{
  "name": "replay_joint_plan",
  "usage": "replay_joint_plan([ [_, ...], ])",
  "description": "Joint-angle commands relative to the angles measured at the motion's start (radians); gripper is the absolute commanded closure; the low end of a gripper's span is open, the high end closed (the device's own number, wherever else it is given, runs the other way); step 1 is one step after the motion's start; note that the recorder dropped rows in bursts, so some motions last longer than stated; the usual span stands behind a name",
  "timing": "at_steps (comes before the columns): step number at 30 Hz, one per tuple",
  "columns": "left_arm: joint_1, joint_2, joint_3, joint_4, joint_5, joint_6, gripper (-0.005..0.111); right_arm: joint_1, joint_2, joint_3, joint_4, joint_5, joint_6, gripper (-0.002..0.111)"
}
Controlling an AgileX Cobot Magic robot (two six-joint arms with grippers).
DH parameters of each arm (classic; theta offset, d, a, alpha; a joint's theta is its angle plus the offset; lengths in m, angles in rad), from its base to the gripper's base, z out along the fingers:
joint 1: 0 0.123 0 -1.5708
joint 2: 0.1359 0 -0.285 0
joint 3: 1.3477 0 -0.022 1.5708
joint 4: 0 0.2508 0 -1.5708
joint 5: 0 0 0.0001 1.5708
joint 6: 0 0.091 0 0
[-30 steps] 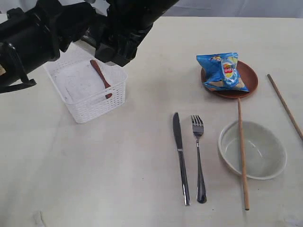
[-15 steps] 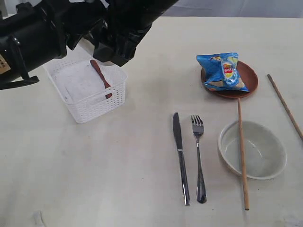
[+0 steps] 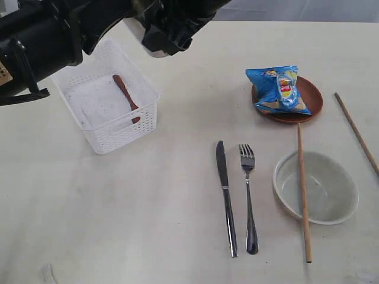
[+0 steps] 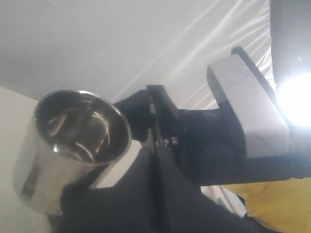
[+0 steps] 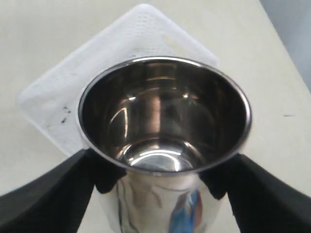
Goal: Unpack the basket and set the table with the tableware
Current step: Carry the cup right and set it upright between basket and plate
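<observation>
Your right gripper [image 5: 163, 177] is clamped on the steel cup [image 5: 165, 121], one finger [image 5: 63, 194] on each outer side, just below the rim. The mouth faces that wrist's view and there's nothing inside. The cup is off the table [image 3: 148, 207], up in the air with the basket [image 5: 48, 102] below it. In the exterior view the arms hide it, so you can't place it exactly there. Your left gripper [image 4: 154, 111] is closed with nothing in it, near the cup, which shows in its wrist view. Handling, my read: thin polished steel, light and rigid, won't dent from the squeeze. It's slick and round though, so two flat fingers give narrow contact and it can rotate or slide if you swing fast. A grip across the body below the rim is the right place, no need to regrip. Set it down base flat, because it will likely tip and roll if it lands on an edge. The best free spot looks to be near the knife [image 3: 225, 189] and fork [image 3: 249, 198], clear of the bowl [image 3: 325, 189] and the chopstick [image 3: 303, 195] lying across it. The wooden spoon [image 3: 126, 99] lies in the basket, not yet unpacked.
</observation>
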Motion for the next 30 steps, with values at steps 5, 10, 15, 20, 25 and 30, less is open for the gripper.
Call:
replay_joint_plan([
  [5, -0.002, -0.005, -0.007, -0.025, 0.014, 0.04, 0.107, -0.075, 0.0, 0.24, 0.446, -0.465, -0.222, 0.109],
  [10, -0.002, -0.005, -0.007, -0.033, 0.014, 0.062, 0.107, -0.064, 0.091, 0.285, 0.738, -0.619, -0.34, 0.109],
  [15, -0.002, -0.005, -0.007, -0.039, 0.014, 0.077, 0.107, -0.026, 0.175, 0.294, 0.847, -0.743, -0.317, 0.109],
  [20, -0.002, -0.005, -0.007, -0.054, 0.014, 0.083, 0.107, 0.055, 0.224, 0.305, 0.716, -0.932, -0.178, 0.109],
  [25, -0.002, -0.005, -0.007, -0.054, 0.014, 0.083, 0.107, 0.081, 0.288, 0.305, 0.331, -1.012, 0.376, 0.109],
  [30, -0.002, -0.005, -0.003, -0.056, 0.014, 0.113, 0.107, 0.095, 0.308, 0.352, 0.091, -1.132, 0.698, 0.109],
])
